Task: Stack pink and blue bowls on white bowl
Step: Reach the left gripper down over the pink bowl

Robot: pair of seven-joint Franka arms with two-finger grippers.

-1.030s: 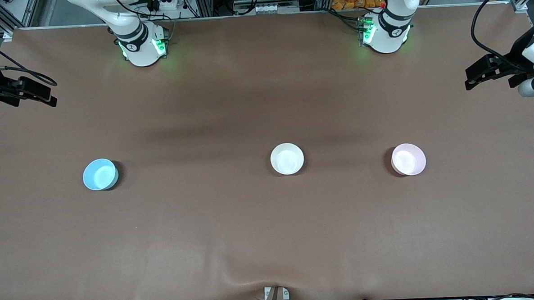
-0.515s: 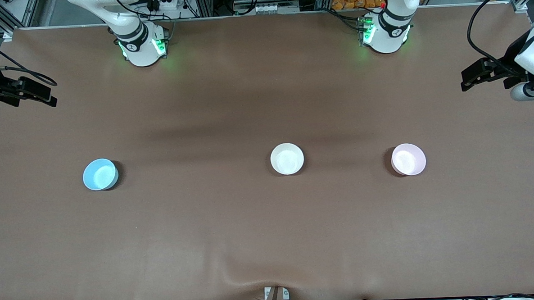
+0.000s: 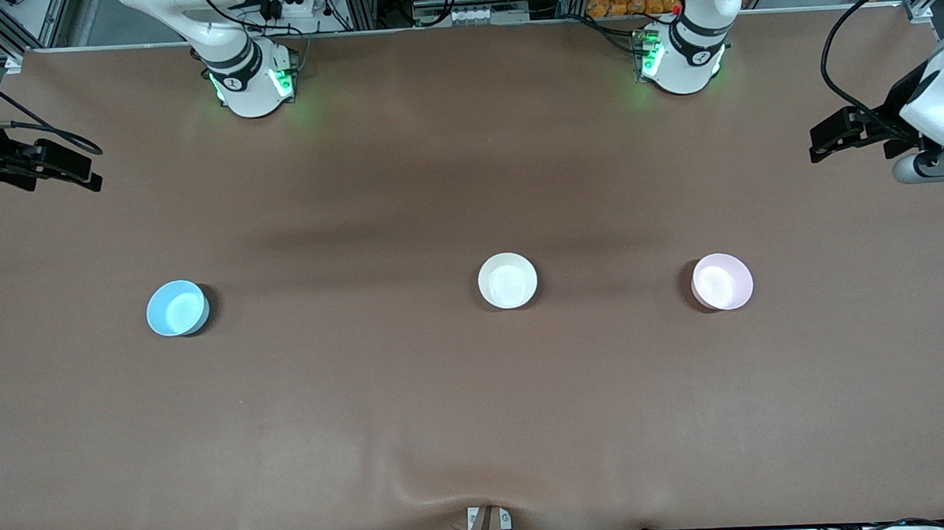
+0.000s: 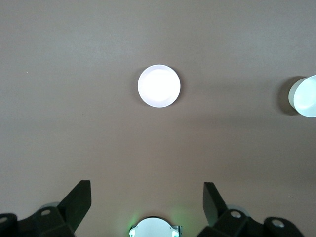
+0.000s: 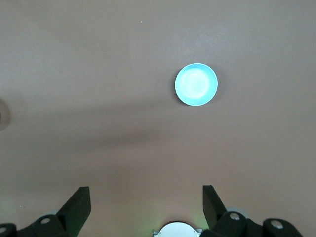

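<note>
Brown cloth-covered surface [image 3: 478, 408], slightly rumpled at the edge nearest the front camera. Three bowls rest directly on it in one row, well apart, all upright: blue bowl [image 3: 177, 308] toward the right arm's end, white bowl [image 3: 507, 280] in the middle, pink bowl [image 3: 722, 281] toward the left arm's end.

On your table [image 3: 479, 424] the white bowl [image 3: 507, 280] sits at centre, the blue bowl [image 3: 177, 308] at nine o'clock, the pink bowl [image 3: 722, 281] at three, with the left claw [image 3: 829, 139] and right claw [image 3: 77, 172] open, high over opposite ends.
</note>
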